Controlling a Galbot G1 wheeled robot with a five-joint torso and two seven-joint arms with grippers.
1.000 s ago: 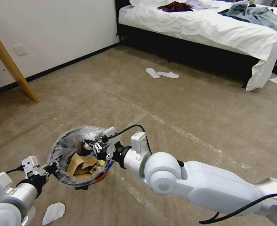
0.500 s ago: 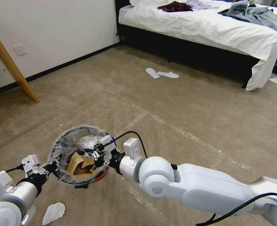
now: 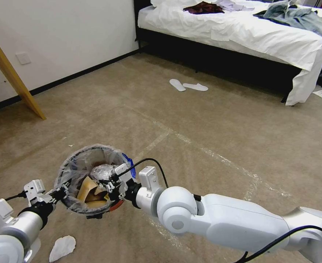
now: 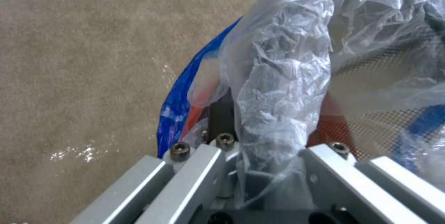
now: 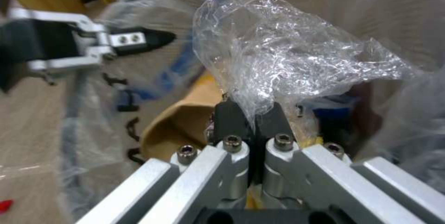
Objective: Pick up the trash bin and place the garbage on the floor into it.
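Two pincers: both at one trash bin (image 3: 91, 179), held clear above the carpet (image 3: 212, 124).
Left pincer (image 3: 63, 190): clamped on the near rim of the trash bin, dark fingers (image 4: 221, 113) pinching the rim and its clear liner (image 4: 283, 88) together; blue bag edge (image 4: 178, 102) just outside the grip.
Right pincer (image 5: 250, 114): over the bin's mouth from the opposite side, fingers (image 5: 229, 118) pressed shut on a wad of clear plastic (image 5: 283, 60).
Clear plastic wad: bulging out past the right pincer's fingertips, inside the rim of the bin, seen from the head as a shiny lump (image 3: 102, 171) at the pincer's tip.
Trash bin: between the two pincers, mouth upward, red wall showing low on the right pincer's side (image 3: 118, 206).
Garbage already inside: brown cardboard carton (image 3: 88, 188) beneath the right pincer, reaching toward the left pincer's side.
Garbage on the floor: one white paper scrap (image 3: 62, 247) below and behind the left pincer, beside that arm's wrist; tiny white specks (image 3: 70, 145) on the carpet beyond the bin.
Farther off: pair of white slippers (image 3: 188, 86) well ahead of both pincers, near the bed (image 3: 241, 33); slanted wooden leg (image 3: 13, 78) far out past the left pincer, by the wall.
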